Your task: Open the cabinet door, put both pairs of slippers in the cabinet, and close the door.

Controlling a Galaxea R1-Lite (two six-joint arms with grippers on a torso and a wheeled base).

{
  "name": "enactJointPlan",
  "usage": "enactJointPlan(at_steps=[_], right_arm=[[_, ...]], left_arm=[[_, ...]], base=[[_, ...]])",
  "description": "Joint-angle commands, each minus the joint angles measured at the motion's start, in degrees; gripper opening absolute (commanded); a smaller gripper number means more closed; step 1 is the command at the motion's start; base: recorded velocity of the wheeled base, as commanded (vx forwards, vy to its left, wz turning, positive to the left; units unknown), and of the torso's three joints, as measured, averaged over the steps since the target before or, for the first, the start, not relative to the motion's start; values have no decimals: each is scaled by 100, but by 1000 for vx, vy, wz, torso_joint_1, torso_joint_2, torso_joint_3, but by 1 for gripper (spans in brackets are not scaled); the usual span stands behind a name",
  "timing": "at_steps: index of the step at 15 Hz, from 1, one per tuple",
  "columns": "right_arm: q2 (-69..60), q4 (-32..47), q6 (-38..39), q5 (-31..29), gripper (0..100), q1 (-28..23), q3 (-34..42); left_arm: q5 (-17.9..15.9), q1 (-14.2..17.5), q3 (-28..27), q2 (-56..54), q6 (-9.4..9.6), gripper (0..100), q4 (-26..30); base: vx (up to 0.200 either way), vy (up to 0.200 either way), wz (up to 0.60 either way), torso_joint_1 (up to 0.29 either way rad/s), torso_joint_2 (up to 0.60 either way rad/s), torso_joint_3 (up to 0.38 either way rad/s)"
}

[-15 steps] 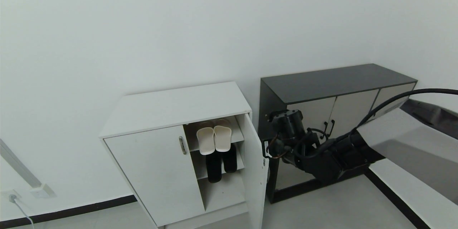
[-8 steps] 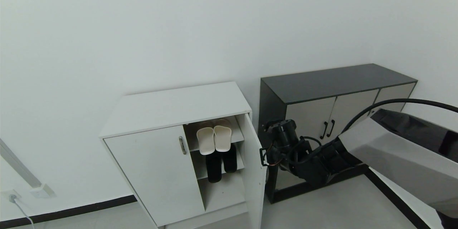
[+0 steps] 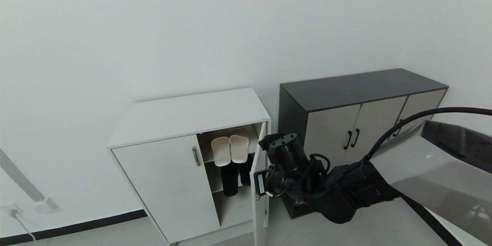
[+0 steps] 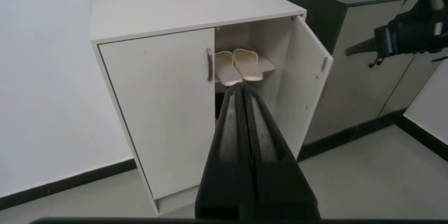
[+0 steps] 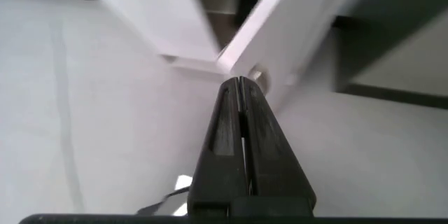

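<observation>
The white cabinet [image 3: 188, 115] has its left door shut and its right door [image 3: 258, 169] standing partly open. Inside, a pair of white slippers [image 3: 230, 149] lies on the upper shelf, and a pair of black slippers [image 3: 235, 178] sits on the shelf below. My right gripper [image 3: 260, 183] is shut and rests against the outer face of the right door [image 5: 294, 28], its tips [image 5: 241, 80] close to the door's small knob [image 5: 259, 77]. My left gripper [image 4: 241, 92] is shut and empty, held well back from the cabinet front, facing the white slippers [image 4: 243, 64].
A dark sideboard [image 3: 361, 88] with grey doors stands right beside the cabinet, behind my right arm. A wall socket with a cable [image 3: 13, 212] is at the lower left. Open grey floor [image 4: 364, 168] lies in front of both pieces of furniture.
My right arm has swung left and forward against the right door. The door has turned from wide open to partly open, towards the cabinet.
</observation>
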Motion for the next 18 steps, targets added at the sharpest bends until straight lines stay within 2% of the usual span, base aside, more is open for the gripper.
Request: enactJointPlan(at_steps=[1, 4, 9, 15, 18], right_arm=[[-465, -38, -10, 90, 0, 84, 257], [-658, -100, -423, 152, 0, -13, 609], [-676, -407, -458, 143, 0, -30, 846], [-667, -416, -458, 161, 0, -30, 925], [-658, -583, -546, 161, 0, -109, 996]], left_arm=[[1, 1, 1, 7, -2, 0, -1], [1, 1, 1, 7, -2, 0, -1], [1, 1, 1, 7, -2, 0, -1], [1, 1, 1, 7, -2, 0, -1], [1, 1, 1, 7, -2, 0, -1]], base=[[0, 0, 0, 0, 0, 0], [0, 0, 0, 0, 0, 0], [0, 0, 0, 0, 0, 0], [0, 0, 600, 4, 4, 2], [0, 0, 0, 0, 0, 0]])
